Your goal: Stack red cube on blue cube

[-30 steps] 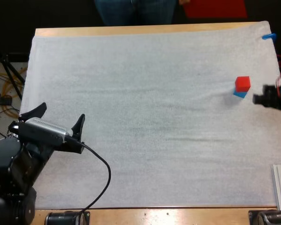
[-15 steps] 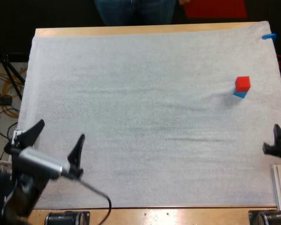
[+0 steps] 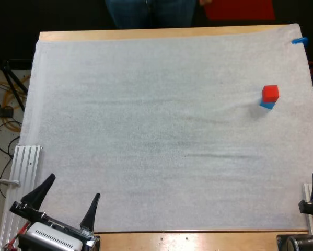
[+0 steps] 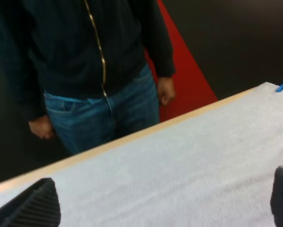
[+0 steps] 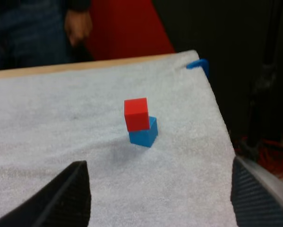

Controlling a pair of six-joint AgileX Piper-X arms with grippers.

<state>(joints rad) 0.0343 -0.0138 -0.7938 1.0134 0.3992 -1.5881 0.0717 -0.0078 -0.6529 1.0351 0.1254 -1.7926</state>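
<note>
Standing on the blue cube point(image 3: 268, 104) near the far right edge of the mat point(image 3: 156, 130), the red cube point(image 3: 270, 92) sits slightly turned against the one beneath. By our judgement, the stack is made. Our left gripper point(image 3: 67, 200) hangs at the near left corner, fingers spread wide on nothing. Our right gripper point(image 5: 158, 189), at the near right, is likewise wide and empty. Both are well apart from the cubes, so nothing nudges them. A person point(image 4: 98, 71) stands beyond the table's far side.

Light: even, bright across the white mat point(image 3: 146, 130)
Shadow: soft, faint, beside the blue cube point(image 3: 267, 104)
Background: dark beyond the desk point(image 3: 146, 33)
</note>
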